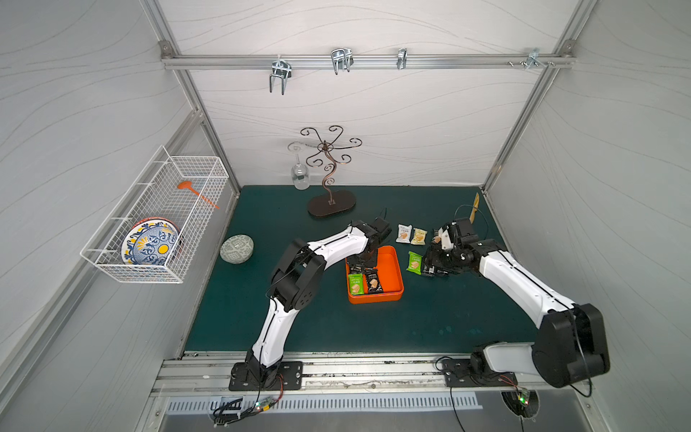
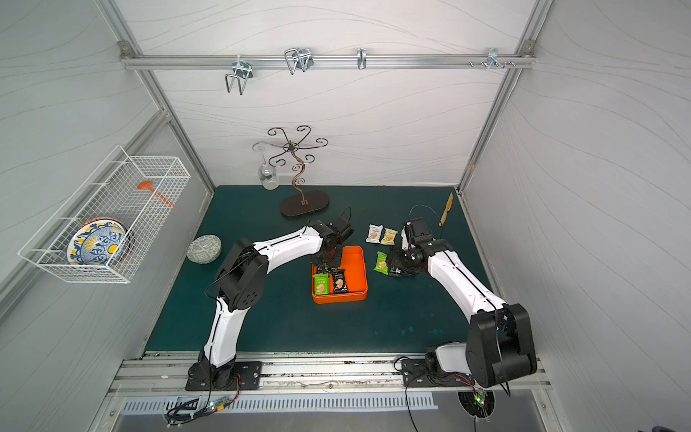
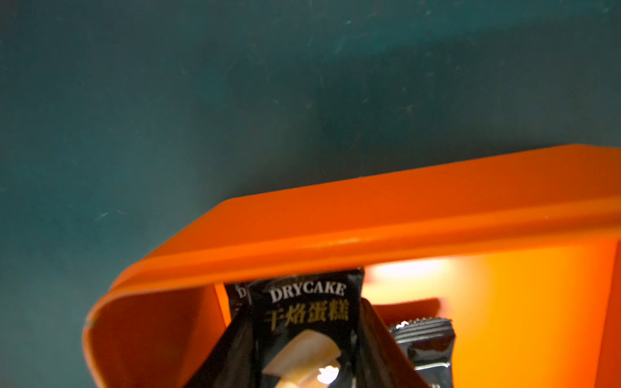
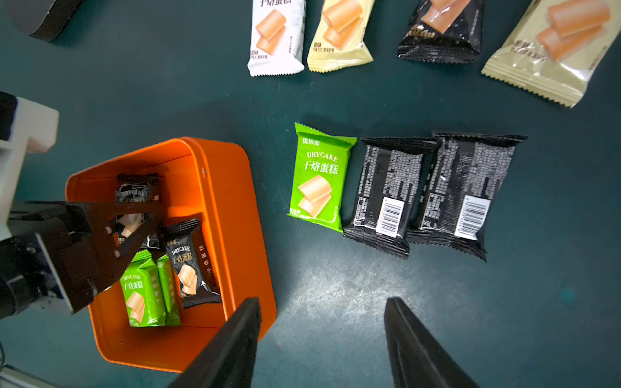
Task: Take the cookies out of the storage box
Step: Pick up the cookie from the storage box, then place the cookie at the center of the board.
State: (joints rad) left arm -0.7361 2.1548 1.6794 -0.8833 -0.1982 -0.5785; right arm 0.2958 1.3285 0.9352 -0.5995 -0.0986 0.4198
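Black packet sits clamped in left gripper; right gripper gapes empty; seven cookies out, roughly four remain in box.

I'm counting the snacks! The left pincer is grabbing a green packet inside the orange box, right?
Not green. The left pincer is inside the orange box, but it is grabbing a black packet, as the left wrist view shows.
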